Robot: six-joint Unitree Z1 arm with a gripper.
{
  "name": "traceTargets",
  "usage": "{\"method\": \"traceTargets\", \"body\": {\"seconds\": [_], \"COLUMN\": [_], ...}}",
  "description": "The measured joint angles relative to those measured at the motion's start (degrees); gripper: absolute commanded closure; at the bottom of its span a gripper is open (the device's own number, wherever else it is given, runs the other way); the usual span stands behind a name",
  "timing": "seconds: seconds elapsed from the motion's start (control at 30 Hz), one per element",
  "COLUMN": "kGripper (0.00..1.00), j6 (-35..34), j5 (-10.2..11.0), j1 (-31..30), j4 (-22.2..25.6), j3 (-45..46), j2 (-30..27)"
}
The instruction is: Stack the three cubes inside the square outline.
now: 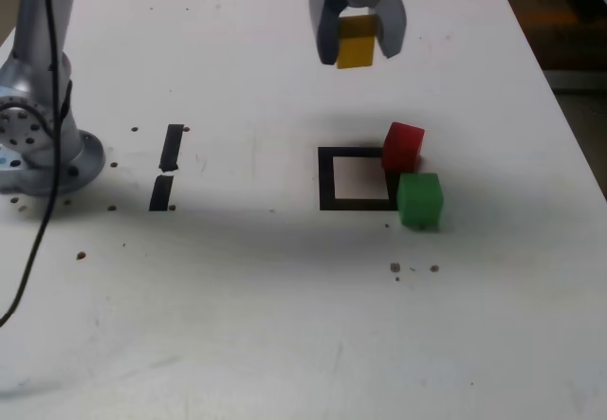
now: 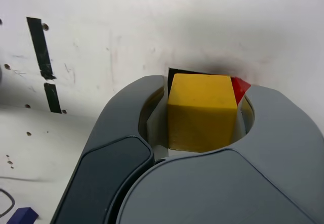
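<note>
The gripper (image 1: 358,41) has the yellow cube (image 1: 357,42) clamped mid-air above the table (image 1: 237,297). Red cube (image 1: 403,146) and green cube (image 1: 419,200) overlap the square outline's (image 1: 327,181) edge on the exterior view's right.

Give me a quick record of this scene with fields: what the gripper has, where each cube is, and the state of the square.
gripper: shut on the yellow cube, lifted above the table
red cube: on the table, overlapping the square outline at its far corner on the exterior view's right
green cube: at the near corner on that side
square's white middle: empty
stack: not started
</note>
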Motion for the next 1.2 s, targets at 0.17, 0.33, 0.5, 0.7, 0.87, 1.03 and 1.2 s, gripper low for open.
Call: {"method": "traceTargets", "body": {"seconds": [0.17, 0.33, 0.5, 0.7, 0.87, 1.03, 1.2], "kGripper": [0.76, 0.73, 0.66, 0.46, 0.25, 0.17, 0.15], "j6": [1.35, 2.55, 4.33, 5.51, 6.0, 6.4, 6.44], "j5": [-0.33, -1.3, -3.93, -5.62, -5.68, -6.07, -6.7], "j1": [3.14, 5.64, 7.58, 8.76, 9.19, 9.39, 9.4], "j4": [-0.73, -3.11, -7.08, -9.9, -10.33, -11.6, -12.61], "j3": [0.81, 1.99, 3.46, 4.02, 4.26, 5.22, 6.0], "j2": [1.51, 4.22, 6.52, 7.61, 7.61, 7.61, 7.61]}}
